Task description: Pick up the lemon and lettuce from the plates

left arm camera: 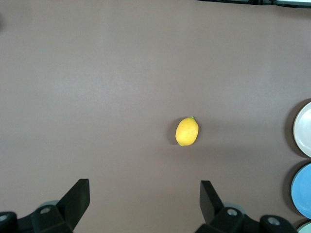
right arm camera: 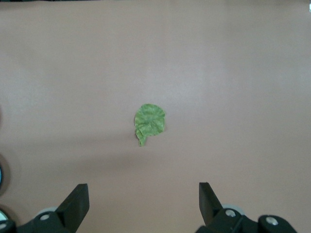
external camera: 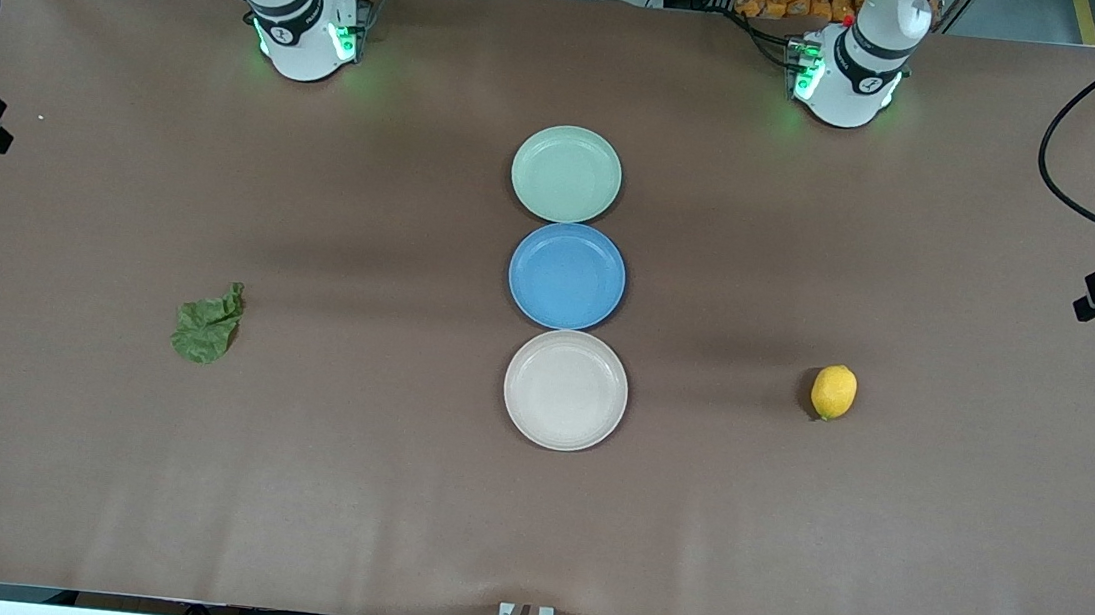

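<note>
Front view: lemon (external camera: 833, 391), lettuce (external camera: 207, 324), unlabelled plates (external camera: 562, 419).

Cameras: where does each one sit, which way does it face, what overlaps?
Front: high across the table, facing both arm bases; sees lettuce, lemon, three plates.
Left wrist: looks down over the lemon; open left gripper shows.
Right wrist: looks down over the lettuce; open right gripper shows.
Shared: front and left wrist both show the cream plate.
</note>
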Controlling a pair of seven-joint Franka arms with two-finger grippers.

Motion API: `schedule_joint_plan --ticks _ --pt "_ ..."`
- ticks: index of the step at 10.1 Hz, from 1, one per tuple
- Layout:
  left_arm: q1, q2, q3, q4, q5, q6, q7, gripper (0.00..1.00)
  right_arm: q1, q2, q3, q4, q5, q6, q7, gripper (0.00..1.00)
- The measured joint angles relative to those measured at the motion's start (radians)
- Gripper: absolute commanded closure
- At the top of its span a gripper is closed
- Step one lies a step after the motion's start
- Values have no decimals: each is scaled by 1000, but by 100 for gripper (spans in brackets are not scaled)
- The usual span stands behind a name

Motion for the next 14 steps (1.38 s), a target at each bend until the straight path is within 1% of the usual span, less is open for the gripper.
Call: schedule_joint_plan --ticks 7,14 --pt "-82 0 -12 -12 0 -1 -45 0 13 37 -2 -5 0 25 0 0" --pt "-87 -1 -11 -13 0 -23 -105 0 32 42 -2 -5 3 26 -6 0"
